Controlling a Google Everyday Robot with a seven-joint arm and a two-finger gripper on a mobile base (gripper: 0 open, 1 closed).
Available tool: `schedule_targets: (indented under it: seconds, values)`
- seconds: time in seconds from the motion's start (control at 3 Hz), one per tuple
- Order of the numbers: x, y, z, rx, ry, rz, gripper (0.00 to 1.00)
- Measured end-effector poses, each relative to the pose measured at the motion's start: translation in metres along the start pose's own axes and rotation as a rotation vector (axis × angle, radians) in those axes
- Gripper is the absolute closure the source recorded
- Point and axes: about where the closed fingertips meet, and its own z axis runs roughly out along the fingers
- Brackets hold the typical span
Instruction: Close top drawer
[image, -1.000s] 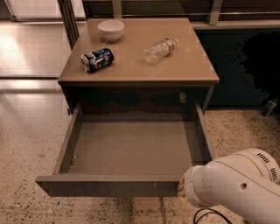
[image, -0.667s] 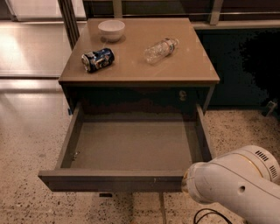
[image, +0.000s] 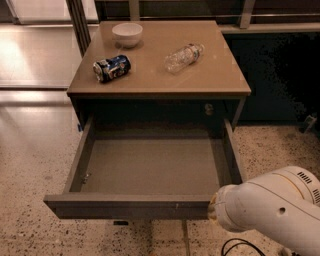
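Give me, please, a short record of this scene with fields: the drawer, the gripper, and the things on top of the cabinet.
top drawer: pulled far out, front panel toward the camera
gripper: lower right, at the right end of the drawer front
cabinet top: white bowl at back left; blue can on its side; clear bottle on its side
task state: drawer not yet closed

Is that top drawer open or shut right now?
Open: the top drawer is pulled far out, its flat grey inside showing. The pincer is at its front panel's right end.
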Motion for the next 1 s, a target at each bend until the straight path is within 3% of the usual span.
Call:
schedule_targets:
  seconds: [0.33,0.67,1.0]
  values:
    - [0.01,-0.016,0.003,0.007,-0.076,0.069,1.0]
    - [0.014,-0.045,0.02,0.009,-0.218,0.071,1.0]
    - [0.016,-0.068,0.035,0.028,-0.294,-0.026,1.0]
